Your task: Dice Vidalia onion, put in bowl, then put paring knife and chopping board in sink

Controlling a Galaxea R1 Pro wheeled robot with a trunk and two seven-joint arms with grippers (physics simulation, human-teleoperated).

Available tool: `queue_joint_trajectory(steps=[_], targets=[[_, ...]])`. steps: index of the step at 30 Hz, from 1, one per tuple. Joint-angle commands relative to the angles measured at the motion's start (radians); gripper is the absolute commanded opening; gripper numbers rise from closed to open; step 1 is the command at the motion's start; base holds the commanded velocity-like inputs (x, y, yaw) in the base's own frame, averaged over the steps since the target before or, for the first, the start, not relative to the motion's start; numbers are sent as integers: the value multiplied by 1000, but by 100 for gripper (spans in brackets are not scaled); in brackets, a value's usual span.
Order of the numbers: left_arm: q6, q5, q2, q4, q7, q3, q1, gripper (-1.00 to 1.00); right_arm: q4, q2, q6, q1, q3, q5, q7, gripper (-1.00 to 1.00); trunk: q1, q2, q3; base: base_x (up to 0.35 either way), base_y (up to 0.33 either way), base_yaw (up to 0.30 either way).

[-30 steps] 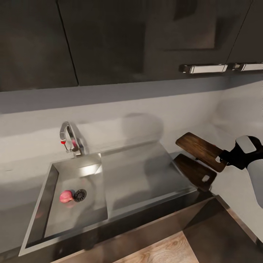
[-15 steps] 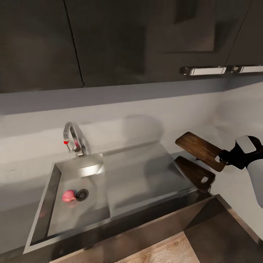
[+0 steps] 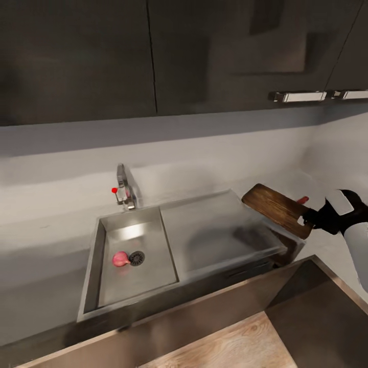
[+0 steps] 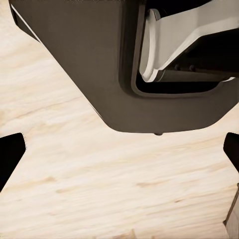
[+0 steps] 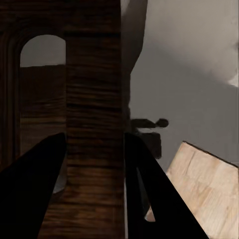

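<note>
Head view first: black upper cabinets (image 3: 76, 56) fill the top of the frame, with a chrome bar handle (image 3: 298, 96) at upper right, and a pale backsplash (image 3: 204, 153) runs below them. My desk (image 3: 41, 240), the pale-grey worktop, crosses the middle, and the sink (image 3: 168, 245) sits in it at centre, its basin on the left and its flat drainboard (image 3: 217, 230) on the right. A strip of light wood floor (image 3: 225, 347) shows at the bottom. Right of centre, the chopping board (image 3: 276, 208) hangs tilted in the air above the drainboard's right end, its slot end toward my right hand (image 3: 308, 217), which is clamped on that end; in the right wrist view my two dark fingers (image 5: 30, 194) press either side of the wooden board (image 5: 92, 99). The tap (image 3: 124, 190) with its red knob stands behind the basin. A pink onion (image 3: 120, 259) lies on the basin floor, just beside the round drain (image 3: 136, 258). Something small and red (image 3: 302, 200) peeks out past the board's far edge; I cannot tell what it is. In the left wrist view my left hand (image 4: 119, 154) hangs over bare floor with its fingertips spread wide at the frame's two sides, holding nothing.
</note>
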Motion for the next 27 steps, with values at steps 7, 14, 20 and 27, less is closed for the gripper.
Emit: queue_joint_trajectory(steps=[7,14,20,27], targets=[[5,1,0,-3,-1,2,0,100,-2,0,3,-2,68,-4,15,-100,0,-2,-2,-62,56,0],[5,1,0,-3,-1,2,0,100,-2,0,3,-1,105,-4,42,-100,0,-2,-2,-6,5,0],[5,1,0,-3,-1,2,0,100,-2,0,3,-1,111,-4,61,-100,0,-2,-2,0,0,0],[5,1,0,-3,-1,2,0,100,-2,4,3,-1,149,-4,63,-100,0,-2,-2,0,0,0]])
